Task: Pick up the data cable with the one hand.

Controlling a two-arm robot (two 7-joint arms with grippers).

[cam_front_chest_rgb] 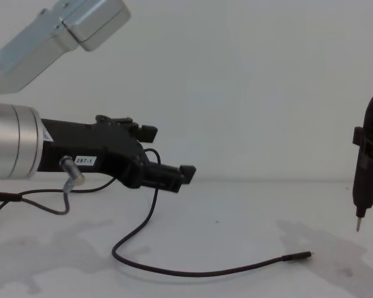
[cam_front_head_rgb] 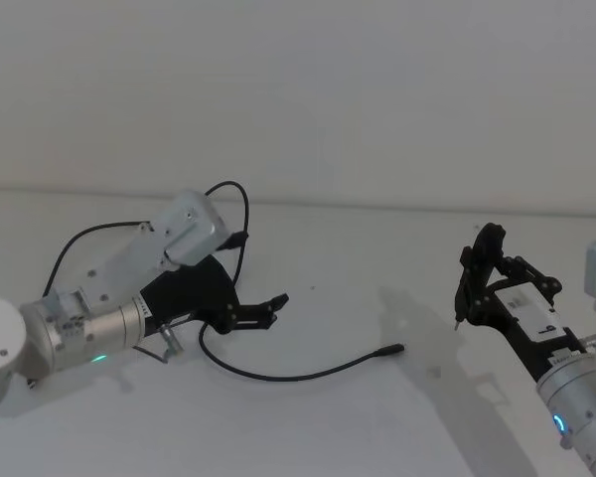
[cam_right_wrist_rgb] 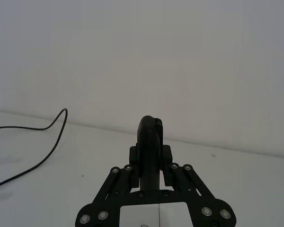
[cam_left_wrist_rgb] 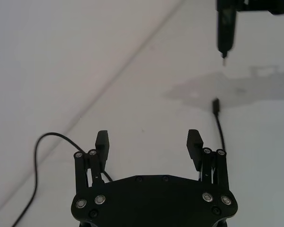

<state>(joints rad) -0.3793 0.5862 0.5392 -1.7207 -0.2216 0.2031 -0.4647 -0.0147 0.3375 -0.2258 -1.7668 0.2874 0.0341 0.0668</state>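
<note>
While its fingers stand wide apart around nothing, the left gripper [cam_front_head_rgb: 266,310] hangs low over the table [cam_front_head_rgb: 377,427], angled forward. The cable [cam_front_head_rgb: 298,377] passes close beneath it, then curves out flat on the table, and its plug [cam_front_head_rgb: 390,349] lies between the two grippers. Well apart from it, the right gripper [cam_front_head_rgb: 477,273] is clamped on a pen tool [cam_front_head_rgb: 463,298] held tip down above the table

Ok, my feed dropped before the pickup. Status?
Left gripper open, hovering near the cable. Right gripper shut on a pen tool, off to the side. Cable loose on table, ungrasped. Nothing blocking.
</note>
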